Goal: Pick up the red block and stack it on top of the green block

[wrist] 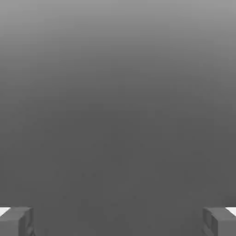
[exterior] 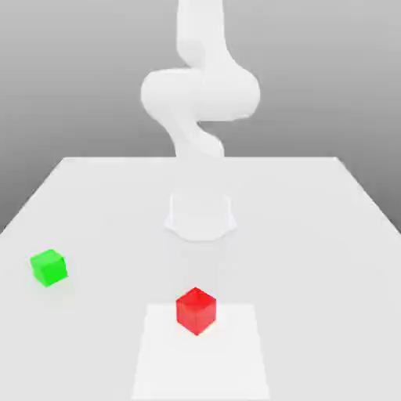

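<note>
I see a glossy red block (exterior: 196, 310) near the desk's (exterior: 313, 235) front edge, the green block (exterior: 48, 267) well left; fingers (wrist: 16, 221) spread wide, empty.

A simulated tabletop workspace: bare white table (exterior: 329, 235), featureless grey backdrop, flat-shaded arm (exterior: 200, 94)

Open table (exterior: 313, 235) around red block (exterior: 195, 310)
</note>
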`<action>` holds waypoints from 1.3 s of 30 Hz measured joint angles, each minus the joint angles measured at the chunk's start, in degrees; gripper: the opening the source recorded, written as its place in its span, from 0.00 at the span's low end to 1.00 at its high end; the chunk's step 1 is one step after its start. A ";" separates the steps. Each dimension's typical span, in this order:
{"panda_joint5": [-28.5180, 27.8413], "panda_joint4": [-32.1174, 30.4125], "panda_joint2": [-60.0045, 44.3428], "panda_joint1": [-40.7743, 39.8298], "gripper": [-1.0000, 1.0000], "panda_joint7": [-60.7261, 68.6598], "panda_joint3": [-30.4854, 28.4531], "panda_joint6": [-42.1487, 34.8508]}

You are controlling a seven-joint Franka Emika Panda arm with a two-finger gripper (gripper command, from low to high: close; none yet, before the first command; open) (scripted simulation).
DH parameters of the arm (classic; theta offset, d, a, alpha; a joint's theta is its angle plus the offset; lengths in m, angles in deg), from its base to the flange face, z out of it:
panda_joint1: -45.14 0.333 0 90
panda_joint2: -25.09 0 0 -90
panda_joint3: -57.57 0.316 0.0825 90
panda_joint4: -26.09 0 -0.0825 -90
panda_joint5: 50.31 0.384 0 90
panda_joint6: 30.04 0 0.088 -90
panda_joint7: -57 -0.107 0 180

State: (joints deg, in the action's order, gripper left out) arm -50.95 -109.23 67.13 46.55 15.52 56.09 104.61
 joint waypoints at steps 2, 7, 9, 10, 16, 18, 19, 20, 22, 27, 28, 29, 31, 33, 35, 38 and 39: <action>-0.57 -3.33 -3.73 1.30 0.50 4.25 -1.46 2.76; -1.69 -11.42 -12.84 4.25 0.50 14.85 -4.99 9.45; -2.05 -14.70 -16.54 5.35 0.50 19.25 -6.38 12.15; -2.20 -16.36 -18.44 5.89 0.50 21.52 -7.06 13.53; -2.70 -27.19 -31.50 8.58 0.50 36.97 -10.57 22.81; -1.27 -29.39 -38.04 9.19 0.50 42.11 -10.85 27.65; 0.11 -29.60 -40.69 9.69 0.50 43.88 -10.74 29.73; 1.86 -29.56 -43.07 9.57 0.50 45.53 -10.09 31.65; 5.70 -29.13 -47.47 8.05 0.50 48.59 -7.76 35.26; 9.64 -28.35 -53.04 4.36 0.00 51.51 -3.14 39.90; 9.61 -28.35 -53.04 4.34 0.00 51.49 -3.14 39.86; 9.59 -28.35 -53.03 4.34 0.00 51.46 -3.14 39.82; 9.92 -28.26 -53.72 3.76 0.00 51.71 -2.48 40.41; 8.48 -28.57 -51.65 4.90 0.00 50.69 -4.00 38.67; 5.19 -29.13 -48.01 5.74 0.00 48.35 -5.71 35.63; 0.80 -30.02 -41.93 4.72 0.00 45.20 -6.12 30.52; -0.16 -30.33 -39.88 4.39 0.00 44.49 -6.01 28.78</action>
State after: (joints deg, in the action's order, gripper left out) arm -51.11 -139.56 27.25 50.94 60.01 50.07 133.38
